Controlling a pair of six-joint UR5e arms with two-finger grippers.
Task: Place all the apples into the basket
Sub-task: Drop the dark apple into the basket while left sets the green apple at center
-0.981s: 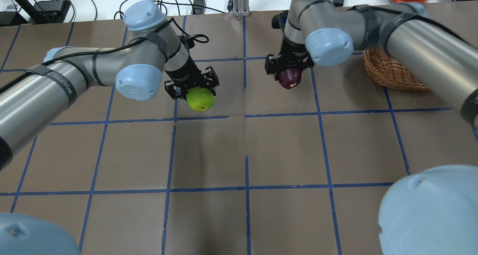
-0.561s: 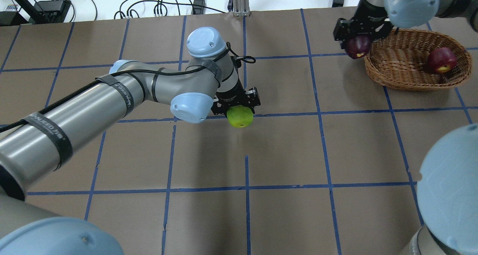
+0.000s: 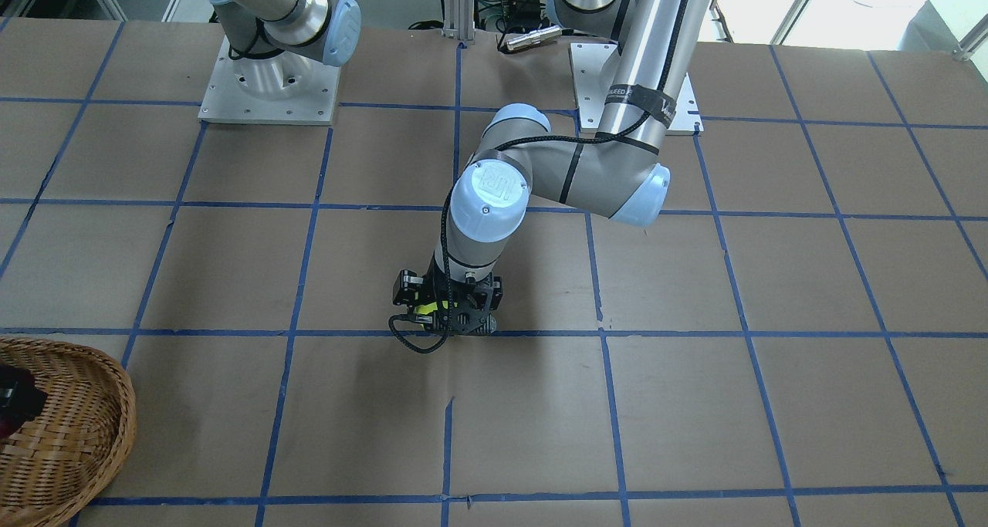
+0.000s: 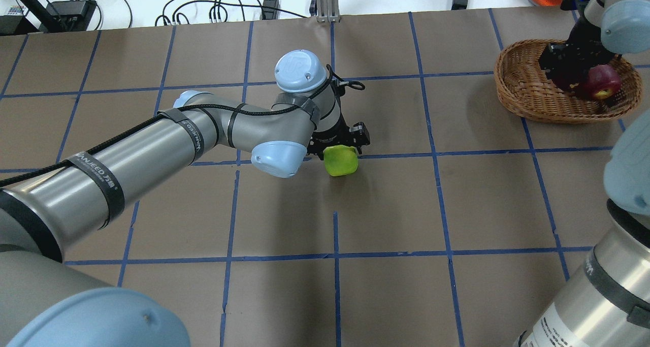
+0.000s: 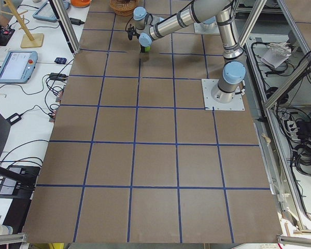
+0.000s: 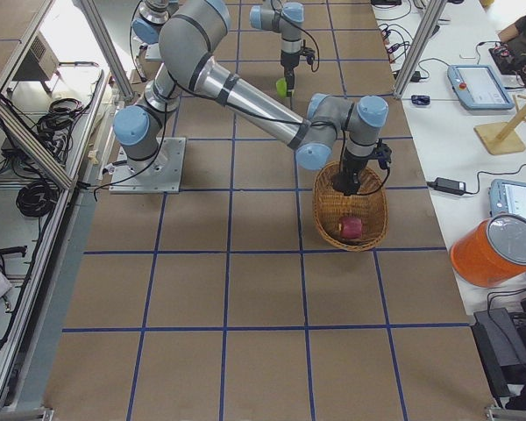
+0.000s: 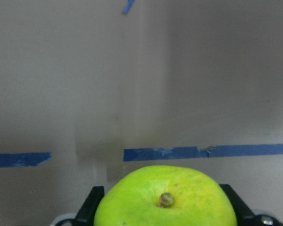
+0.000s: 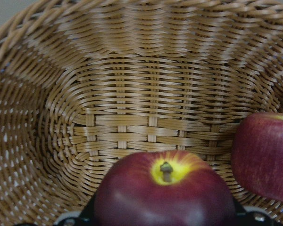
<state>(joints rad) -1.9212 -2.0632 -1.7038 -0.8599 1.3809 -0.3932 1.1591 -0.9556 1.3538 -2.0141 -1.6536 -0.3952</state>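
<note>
Hanging over the basket where the red apple already lies, the right gripper squeezes the dark apple, while the left gripper releases the green apple far off.

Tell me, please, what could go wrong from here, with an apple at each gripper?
1. The right gripper holds the maroon apple over the basket, close beside the red apple. A release could knock them together or send one rolling toward the rim.
2. The left gripper is releasing the green apple far from the basket. If it arrives while the right arm is over the basket, the arms might collide.
</note>
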